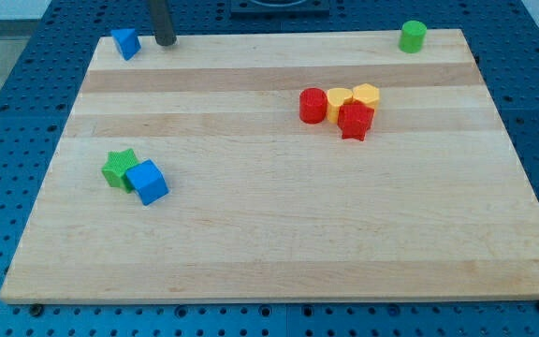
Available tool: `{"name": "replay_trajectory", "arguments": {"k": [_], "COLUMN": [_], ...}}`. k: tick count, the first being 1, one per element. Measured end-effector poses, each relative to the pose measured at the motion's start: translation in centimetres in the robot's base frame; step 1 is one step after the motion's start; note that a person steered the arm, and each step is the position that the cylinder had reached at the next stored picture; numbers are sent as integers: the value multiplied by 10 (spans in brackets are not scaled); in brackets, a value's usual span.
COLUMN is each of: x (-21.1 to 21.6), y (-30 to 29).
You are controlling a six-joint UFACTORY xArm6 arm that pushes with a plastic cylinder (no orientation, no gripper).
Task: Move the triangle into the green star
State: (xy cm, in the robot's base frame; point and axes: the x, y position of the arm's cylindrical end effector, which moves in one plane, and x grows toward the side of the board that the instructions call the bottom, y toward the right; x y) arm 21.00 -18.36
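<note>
A blue triangle (pixel 125 42) lies at the board's top left corner. My tip (pixel 165 41) stands just to its right, a small gap apart, at the board's top edge. A green star (pixel 118 168) lies at the lower left of the board, far below the triangle. A blue cube (pixel 148 182) touches the star's right side.
A red cylinder (pixel 313 105), two yellow blocks (pixel 340 99) (pixel 367 95) and a red star (pixel 355 120) cluster right of centre. A green cylinder (pixel 413 36) stands at the top right corner. The wooden board (pixel 279 234) lies on a blue perforated table.
</note>
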Motion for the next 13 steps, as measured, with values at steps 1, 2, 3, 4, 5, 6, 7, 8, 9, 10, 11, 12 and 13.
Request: {"name": "replay_trajectory", "arguments": {"k": [1,2,3,4,5,6,7,8,9,10,11,12,13], "x": [36,56,55,-6,-19,-19,-14,1,25,53,57,65,91], "y": [-5,-111,-121,-121,-120,-90,-63,-52,-49,-43,-23,8,9]}}
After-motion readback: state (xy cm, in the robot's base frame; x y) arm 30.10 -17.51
